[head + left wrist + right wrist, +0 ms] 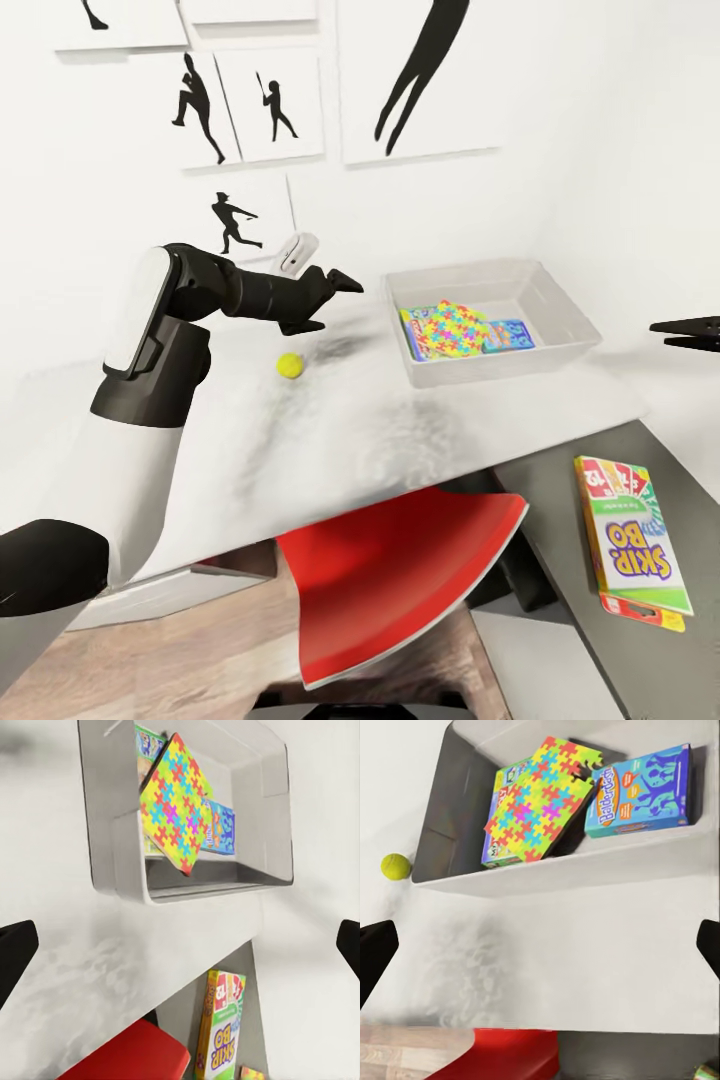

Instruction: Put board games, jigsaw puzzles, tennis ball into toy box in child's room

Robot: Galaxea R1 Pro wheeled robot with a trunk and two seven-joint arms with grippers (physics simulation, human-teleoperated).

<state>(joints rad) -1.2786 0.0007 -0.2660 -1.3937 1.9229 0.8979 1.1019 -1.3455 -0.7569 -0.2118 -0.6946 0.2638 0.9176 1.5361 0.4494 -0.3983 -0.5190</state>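
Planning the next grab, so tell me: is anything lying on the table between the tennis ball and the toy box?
No. In the head view the stretch of table between the tennis ball and the toy box is bare.

- The desk has a light-grey top joined to a dark-grey section.
- On the light top: the toy box and the tennis ball, well apart.
- On the dark section: the Skip-Bo box, lying flat.

White walls carry white panels with black athlete silhouettes. A red chair sits tucked under the desk, above a wood-plank floor.
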